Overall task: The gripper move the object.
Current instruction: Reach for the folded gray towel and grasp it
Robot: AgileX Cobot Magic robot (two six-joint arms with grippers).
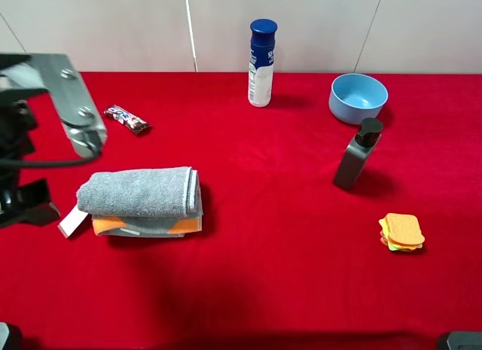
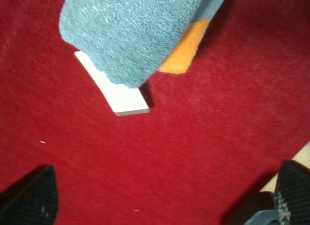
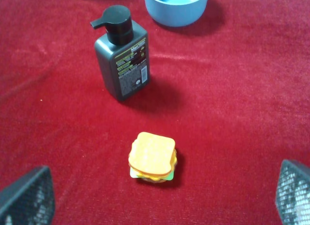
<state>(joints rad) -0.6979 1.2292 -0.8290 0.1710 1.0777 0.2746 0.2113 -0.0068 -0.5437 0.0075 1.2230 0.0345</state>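
The folded grey terry towel (image 1: 139, 192) lies flat on the red-covered worktop (image 1: 286, 290), towards its left side. Its orange stripe band (image 1: 113, 226) shows along the lower layer, and a stiff white slab (image 1: 73, 220) sticks out from under the left end. Nothing holds the towel. It rests on the cloth under its own weight, so as far as the pictures show the move itself is left to do. The approach looks partly made, while the closing, lifting and carrying remain. Where the towel should end up cannot be read from the scene.

The left gripper (image 2: 164, 201) hangs just off the towel's left end, apart from it. In the left wrist view its jaws stand wide apart, with only bare red cloth between their dark pads (image 2: 29, 196). The towel's rounded end (image 2: 135, 31) and the slab (image 2: 121, 94) lie ahead of them, not yet between them. The jaws would probably need to advance and drop before they could close on the folded layers.

The right gripper (image 3: 160, 196) also has its jaws apart and empty, well away from the towel. It looks over a small toy sandwich, a dark pump bottle (image 3: 121, 60) and a blue bowl (image 3: 177, 7).

Farther back on the worktop stand a white bottle with a blue cap (image 1: 261, 62) and a wrapped snack bar (image 1: 126, 119).
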